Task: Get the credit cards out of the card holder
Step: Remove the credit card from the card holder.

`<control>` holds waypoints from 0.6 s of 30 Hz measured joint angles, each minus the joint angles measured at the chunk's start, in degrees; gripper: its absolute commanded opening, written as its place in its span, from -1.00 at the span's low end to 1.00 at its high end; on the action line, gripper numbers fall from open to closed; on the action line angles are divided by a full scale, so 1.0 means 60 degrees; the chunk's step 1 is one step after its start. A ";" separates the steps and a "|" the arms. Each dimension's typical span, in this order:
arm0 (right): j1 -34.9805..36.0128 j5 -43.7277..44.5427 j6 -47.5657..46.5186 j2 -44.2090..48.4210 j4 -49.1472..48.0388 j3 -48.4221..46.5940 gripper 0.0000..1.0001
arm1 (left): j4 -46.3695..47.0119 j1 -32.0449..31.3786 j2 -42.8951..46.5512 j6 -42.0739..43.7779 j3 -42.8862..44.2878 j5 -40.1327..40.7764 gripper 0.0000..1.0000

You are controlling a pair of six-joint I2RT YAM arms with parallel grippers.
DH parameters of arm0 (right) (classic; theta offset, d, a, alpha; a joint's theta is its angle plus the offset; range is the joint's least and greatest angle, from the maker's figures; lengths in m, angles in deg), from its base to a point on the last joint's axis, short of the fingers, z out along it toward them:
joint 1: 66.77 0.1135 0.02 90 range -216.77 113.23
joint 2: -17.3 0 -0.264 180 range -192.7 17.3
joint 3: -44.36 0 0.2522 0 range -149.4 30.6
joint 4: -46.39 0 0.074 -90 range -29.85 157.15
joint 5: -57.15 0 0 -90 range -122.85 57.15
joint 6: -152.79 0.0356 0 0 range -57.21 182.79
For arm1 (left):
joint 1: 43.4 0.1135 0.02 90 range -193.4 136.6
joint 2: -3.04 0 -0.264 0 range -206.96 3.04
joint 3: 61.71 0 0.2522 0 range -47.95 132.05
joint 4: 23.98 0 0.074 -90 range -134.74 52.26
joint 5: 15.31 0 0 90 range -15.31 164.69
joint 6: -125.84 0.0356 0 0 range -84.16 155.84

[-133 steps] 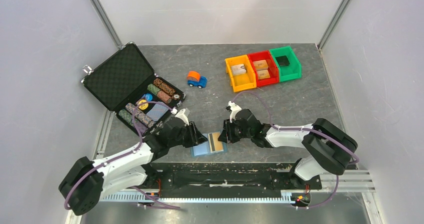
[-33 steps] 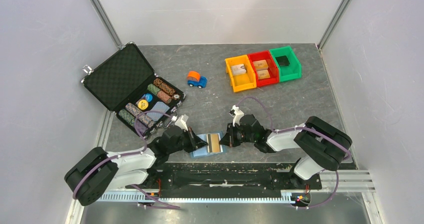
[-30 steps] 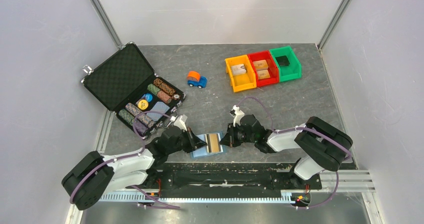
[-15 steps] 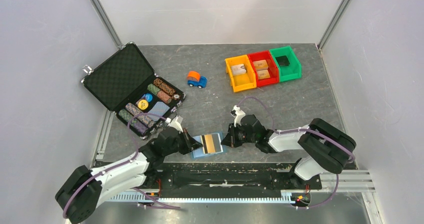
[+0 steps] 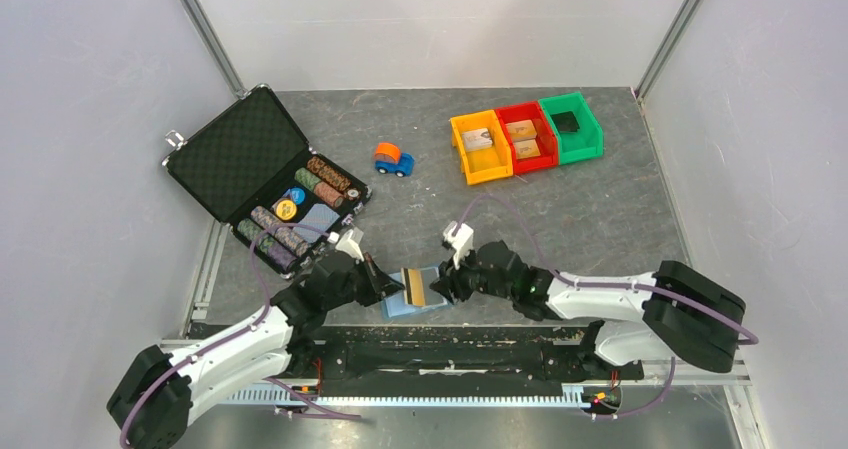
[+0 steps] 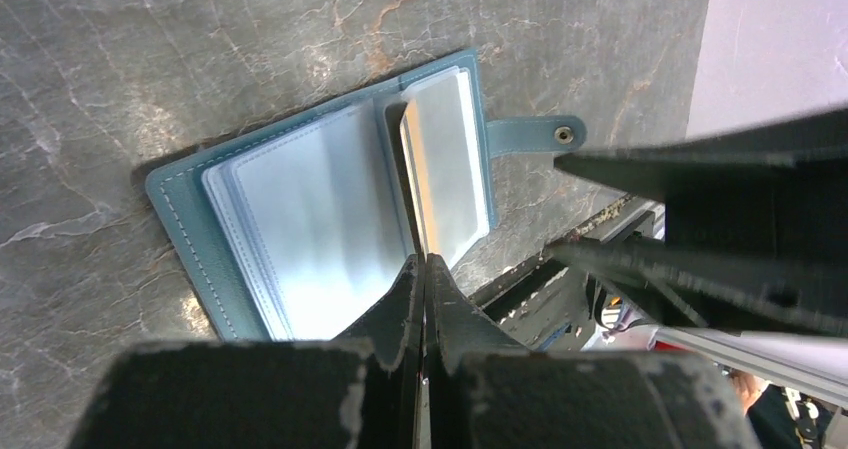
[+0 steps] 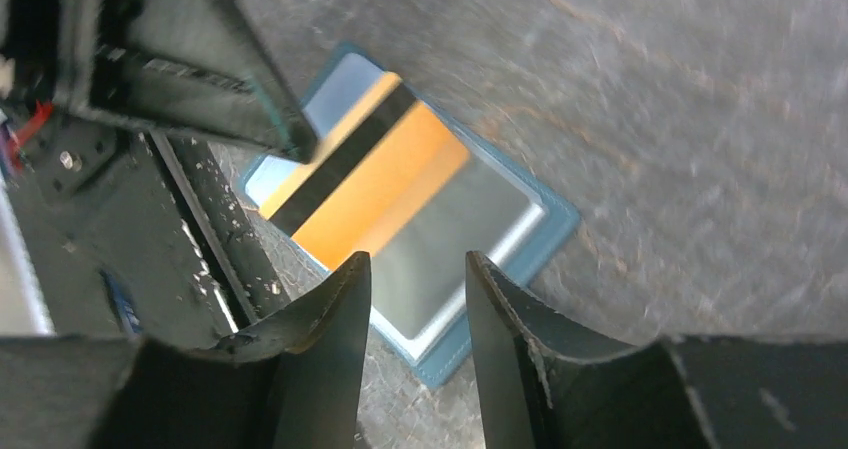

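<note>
The flat light-blue bifold card holder [image 5: 402, 308] lies open on the grey surface [image 5: 560, 209] at six o'clock. A thin gold-brown card [image 7: 385, 174] is pinched by the closed left hand [image 6: 425, 291] and tilted up, probably for sliding out. The right hand [image 7: 417, 262] is held half-open at the holder's three o'clock, probably for taking the card.

Table [image 5: 600, 209]: grey slab.
Near edge: open card holder [image 5: 400, 307].
Left: open black case [image 5: 232, 154].
Back: toy car [image 5: 393, 159], three bins [image 5: 537, 163].

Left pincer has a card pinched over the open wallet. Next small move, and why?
Probably close the right pincer on the card. The left pincer is shut on the card, which looks partly sleeved, and the right pincer hangs open above, so it can take the card over.
</note>
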 measured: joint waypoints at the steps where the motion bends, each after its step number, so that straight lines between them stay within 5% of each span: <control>1: 0.0331 0.0233 -0.0546 0.0062 -0.0219 0.0069 -0.08 | -0.0011 0.0000 -0.0011 -0.0004 0.0040 0.0000 -0.95; 10: 0.2222 0.1716 -0.5078 0.0335 -0.3789 0.2004 0.12 | -0.0080 0.0000 -0.0066 -0.0226 0.0306 -0.0011 -0.95; 18: 0.4051 0.3610 -0.7828 -0.1537 -0.5719 0.1945 0.23 | -0.0087 0.0000 -0.0302 -0.0240 0.0310 -0.0058 -0.95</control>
